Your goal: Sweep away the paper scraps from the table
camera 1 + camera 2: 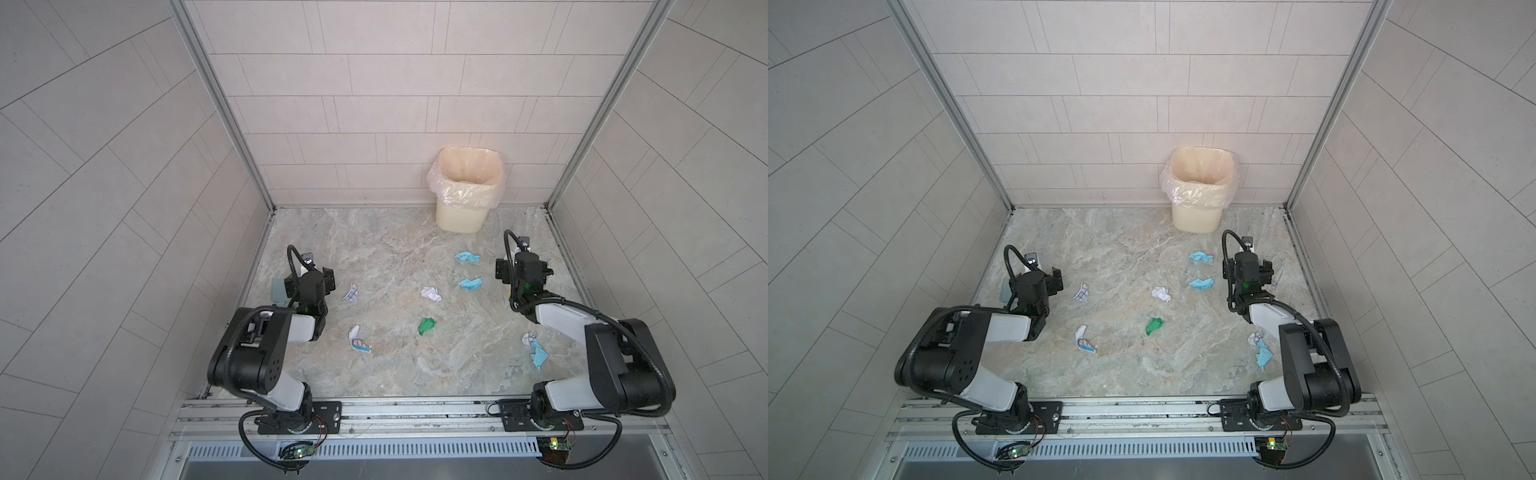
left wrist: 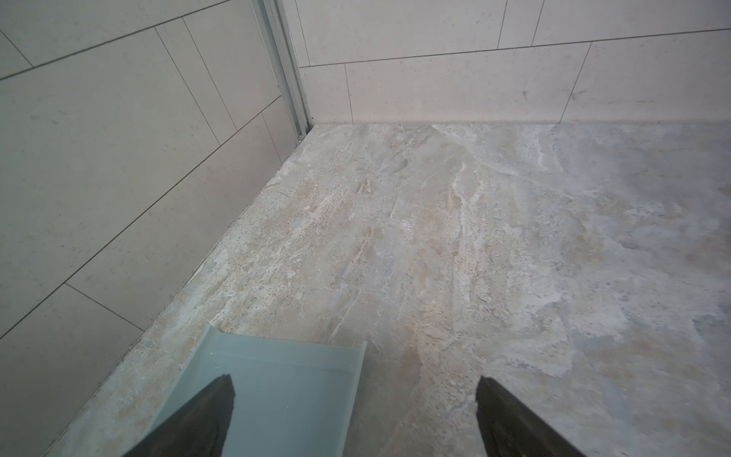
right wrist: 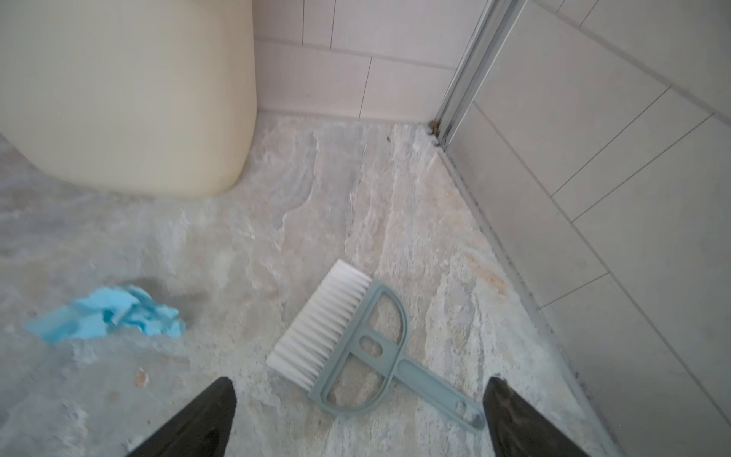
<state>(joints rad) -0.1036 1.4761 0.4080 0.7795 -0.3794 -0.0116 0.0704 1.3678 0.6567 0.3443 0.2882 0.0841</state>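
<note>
At the near edge, a metal rail carries both arm bases. Beyond it, the veined grey-beige floor is strewn with paper scraps: green, white, light blue and grid-printed, scattered from the middle toward the right side. The left hand hangs wide open and holds nothing, one finger over a pale blue dustpan beside the left wall. The right hand, equally spread and empty, hovers over a pale blue brush lying flat. Farther back, a cream bin with a clear liner stands against the pale tiled walls.
</note>
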